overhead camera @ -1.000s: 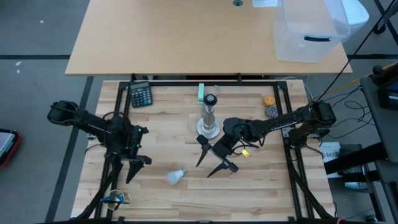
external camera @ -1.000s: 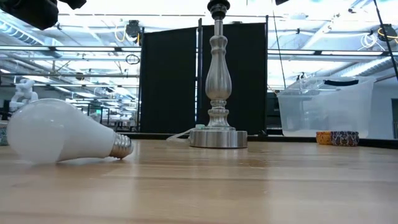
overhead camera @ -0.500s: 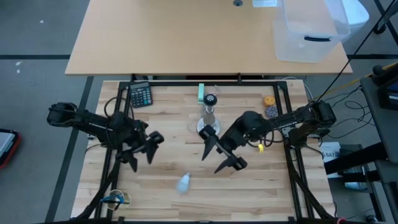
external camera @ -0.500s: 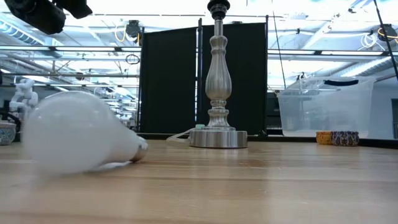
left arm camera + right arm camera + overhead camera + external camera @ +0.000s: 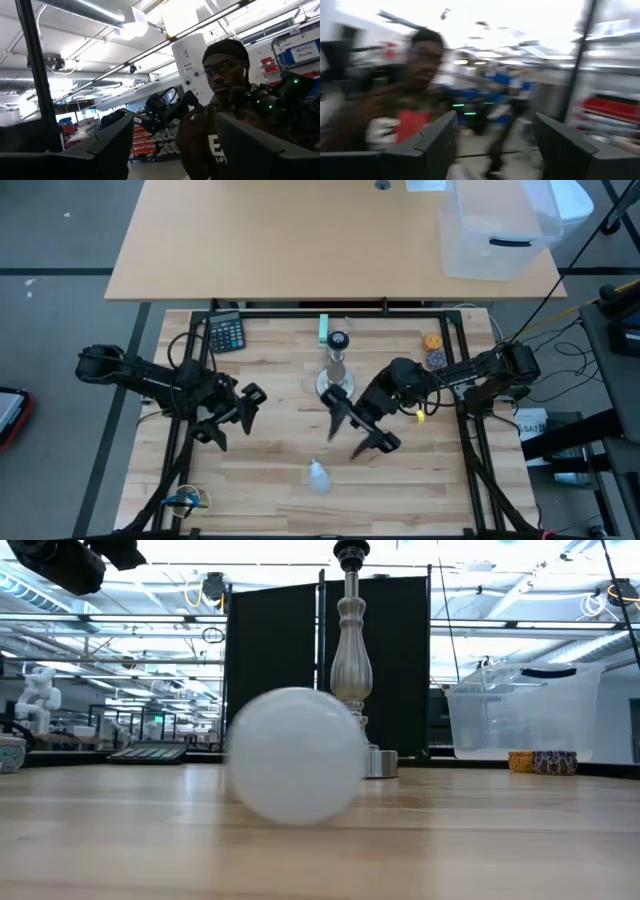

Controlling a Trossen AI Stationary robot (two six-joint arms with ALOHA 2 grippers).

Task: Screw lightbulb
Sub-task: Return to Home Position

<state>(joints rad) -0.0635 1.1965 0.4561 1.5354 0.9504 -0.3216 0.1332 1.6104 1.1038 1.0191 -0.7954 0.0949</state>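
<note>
From above, the lightbulb (image 5: 318, 475) lies loose on the pale plank table (image 5: 260, 490), near its front edge and well apart from the lamp stand (image 5: 337, 370); the left gripper (image 5: 233, 418) and right gripper (image 5: 355, 434) hang over the table with fingers spread wide, holding nothing; at table height the bulb hides the stand's base, with black screens (image 5: 270, 670) behind; both wrist views look into a lit workshop hall, where a person (image 5: 225, 100) stands.

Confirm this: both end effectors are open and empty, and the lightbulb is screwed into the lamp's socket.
Not quite. The lightbulb is not in the lamp; it lies loose on the table, as the high view shows. The left end effector and right end effector are indeed open and empty.
</note>
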